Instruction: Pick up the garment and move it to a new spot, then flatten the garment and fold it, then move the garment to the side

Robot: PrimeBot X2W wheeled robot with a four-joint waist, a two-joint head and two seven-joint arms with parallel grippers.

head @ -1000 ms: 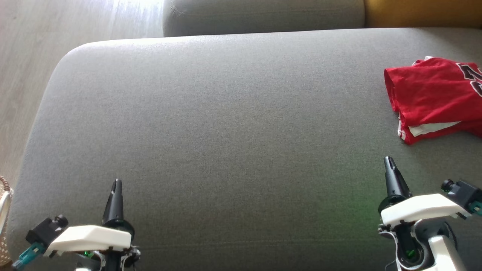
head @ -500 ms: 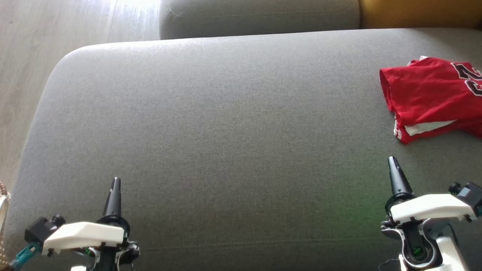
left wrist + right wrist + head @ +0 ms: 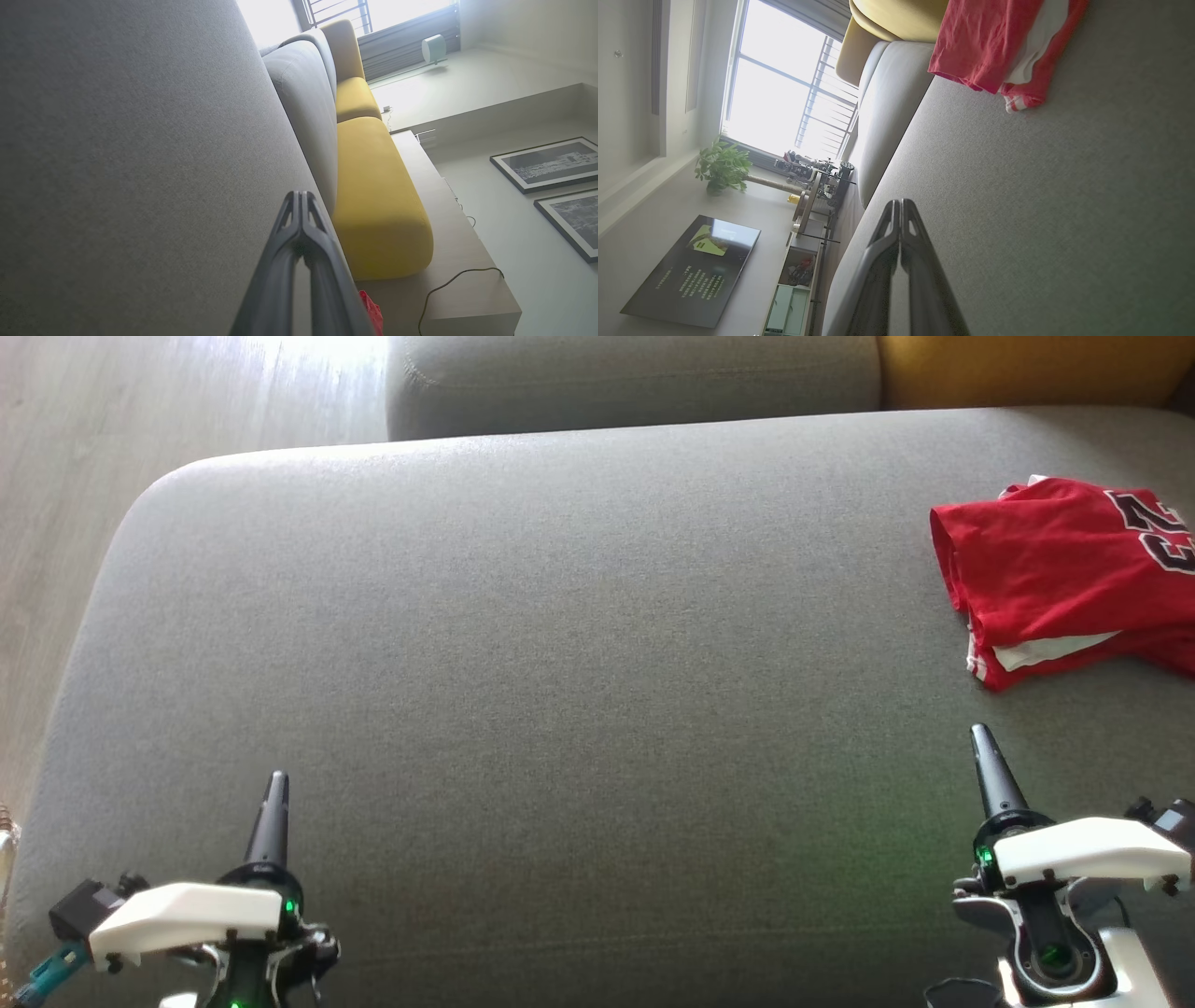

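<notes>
Head view: garment [image 3: 1055,579] bunched at 2 o'clock on sofa [image 3: 560,663]; L gripper [image 3: 275,793] and R gripper [image 3: 986,756] clenched, empty. L wrist: red scrap at 6. R wrist: garment at 1. Looks soft, light, floppy, so I'd pinch the near hem edge.

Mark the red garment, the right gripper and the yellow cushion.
red garment [image 3: 1046,560], head view, its red top layer.
right gripper [image 3: 980,740], head view, closed fingertips.
yellow cushion [image 3: 373,196], left wrist view, seat top.
</notes>
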